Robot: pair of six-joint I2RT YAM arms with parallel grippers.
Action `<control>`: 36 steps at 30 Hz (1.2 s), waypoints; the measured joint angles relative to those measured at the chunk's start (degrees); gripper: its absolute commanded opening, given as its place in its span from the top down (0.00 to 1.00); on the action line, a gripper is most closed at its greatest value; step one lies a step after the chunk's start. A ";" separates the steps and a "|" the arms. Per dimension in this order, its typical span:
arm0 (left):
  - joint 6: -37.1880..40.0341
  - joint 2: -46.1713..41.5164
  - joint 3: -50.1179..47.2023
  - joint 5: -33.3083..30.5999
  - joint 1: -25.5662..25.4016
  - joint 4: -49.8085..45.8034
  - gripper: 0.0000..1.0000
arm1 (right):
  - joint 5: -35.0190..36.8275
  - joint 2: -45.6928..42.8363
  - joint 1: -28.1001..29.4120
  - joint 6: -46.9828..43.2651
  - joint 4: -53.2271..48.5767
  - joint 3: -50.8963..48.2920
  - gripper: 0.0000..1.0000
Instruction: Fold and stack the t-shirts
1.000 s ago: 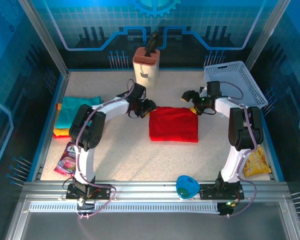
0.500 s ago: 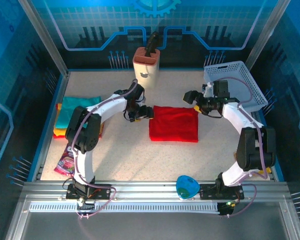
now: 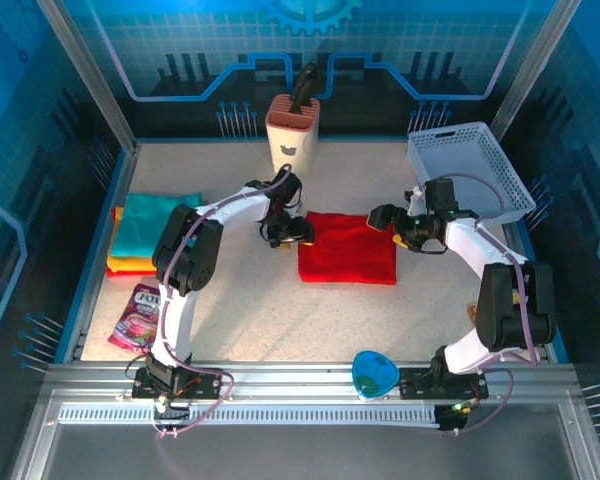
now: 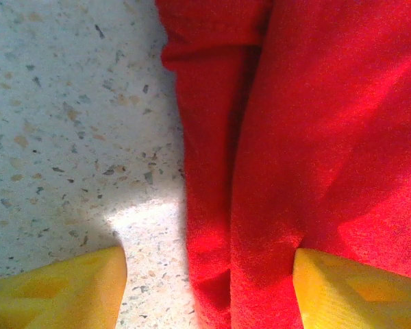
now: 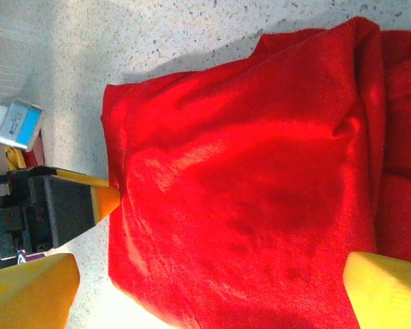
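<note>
**Both jaws wide open, red shirt under them**

My left gripper [image 4: 205,298] is spread wide with nothing clamped. One yellow fingertip [image 4: 61,291] is over the bare speckled table [image 4: 68,103]. The other is down on the red t-shirt [image 4: 315,137], so the shirt's folded edge runs up between the jaws.

My right gripper [image 5: 205,291] is spread clearly wider and grips nothing. The cloth [image 5: 246,178] fills the gap between its fingers and stretches ahead of them (the left arm's yellow tip [image 5: 106,200] touches the shirt's edge, off to the side).

From above, the shirt [image 3: 348,255] lies between left gripper [image 3: 295,230] and right gripper [image 3: 385,217], one at each corner. The folded teal, orange and yellow stack [image 3: 150,225] lies well apart, out beyond my left jaws.
</note>
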 measured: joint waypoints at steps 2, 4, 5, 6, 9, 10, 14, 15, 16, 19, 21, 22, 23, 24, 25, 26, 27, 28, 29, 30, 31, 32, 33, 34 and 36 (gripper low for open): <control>-0.35 0.17 0.52 0.11 -0.42 0.00 0.35 | 0.02 0.00 -0.02 0.02 0.00 -0.22 0.00; -1.16 0.39 0.81 0.11 -1.22 0.04 0.36 | -0.02 -0.02 -0.13 0.02 0.02 -0.57 0.00; -1.44 0.50 0.85 0.13 -1.75 0.04 0.37 | -0.04 -0.02 -0.28 0.02 0.09 -0.81 0.00; -1.95 0.70 0.85 0.17 -2.27 0.07 0.37 | -0.04 -0.02 -0.39 0.04 0.07 -1.01 0.00; -3.17 0.92 1.09 -0.24 -2.97 0.31 0.38 | -0.09 -0.02 -0.72 0.04 0.11 -1.31 0.00; -3.41 1.11 1.14 -0.31 -3.15 0.46 0.38 | -0.11 -0.02 -0.79 0.02 0.17 -1.38 0.00; -4.59 1.27 1.46 -0.57 -3.34 0.26 0.41 | -0.28 -0.09 -1.25 0.02 0.17 -1.55 0.00; -4.87 1.27 1.49 -0.59 -3.37 0.26 0.42 | -0.35 -0.11 -1.33 0.02 0.15 -1.57 0.00; -5.27 1.31 1.51 -0.61 -3.39 0.26 0.43 | -0.48 -0.17 -1.44 0.02 0.20 -1.62 0.00; -5.88 1.75 2.12 -0.63 -3.43 -0.07 0.45 | -0.50 -0.31 -1.88 0.04 0.31 -1.95 0.00; -6.16 2.10 2.73 -0.74 -3.48 -0.70 0.48 | -0.66 -0.31 -2.19 0.02 0.42 -2.27 0.00; -6.36 2.25 2.89 -0.31 -3.50 -0.57 0.49 | -0.70 -0.31 -2.29 0.02 0.42 -2.40 0.00; -6.54 2.56 3.23 -0.52 -3.74 -0.76 0.50 | -0.81 -0.31 -2.49 0.02 0.46 -2.56 0.00; -6.93 2.64 3.56 -0.48 -3.76 -1.01 0.51 | -0.98 -0.31 -2.64 0.02 0.42 -2.73 0.00; -7.04 2.80 3.72 0.17 -3.80 -0.68 0.52 | -1.03 -0.31 -2.80 0.02 0.42 -2.80 0.00; -7.21 3.10 3.89 0.31 -4.09 -0.44 0.53 | -1.14 -0.31 -2.99 0.02 0.48 -2.91 0.00; -7.32 3.17 4.04 0.11 -4.22 -0.59 0.53 | -1.33 -0.33 -3.15 0.02 0.44 -2.97 0.00; -7.34 3.17 4.15 0.63 -4.24 -0.39 0.53 | -1.57 -0.33 -3.30 0.02 0.50 -3.06 0.00; -7.37 3.41 4.33 1.09 -4.42 -0.24 0.54 | -1.75 -0.33 -3.41 0.02 0.57 -3.13 0.01; -7.37 3.58 4.42 1.05 -4.68 -0.24 0.54 | -1.88 -0.35 -3.50 0.02 0.68 -3.28 0.01; -7.37 3.58 4.48 1.11 -4.68 -0.26 0.55 | -2.01 -0.37 -3.63 0.02 0.83 -3.41 0.01; -7.37 3.69 4.59 1.49 -4.68 -0.13 0.57 | -2.14 -0.37 -3.72 0.02 0.87 -3.54 0.01; -7.39 3.89 4.74 1.44 -4.76 -0.22 0.58 | -2.16 -0.37 -3.80 0.02 1.03 -3.67 0.01; -7.41 3.91 4.81 1.46 -4.74 -0.35 0.60 | -2.21 -0.37 -3.85 0.04 1.03 -3.72 0.01; -7.65 4.11 4.87 1.60 -4.76 -0.35 0.64 | -2.25 -0.37 -3.87 0.02 1.18 -3.72 0.01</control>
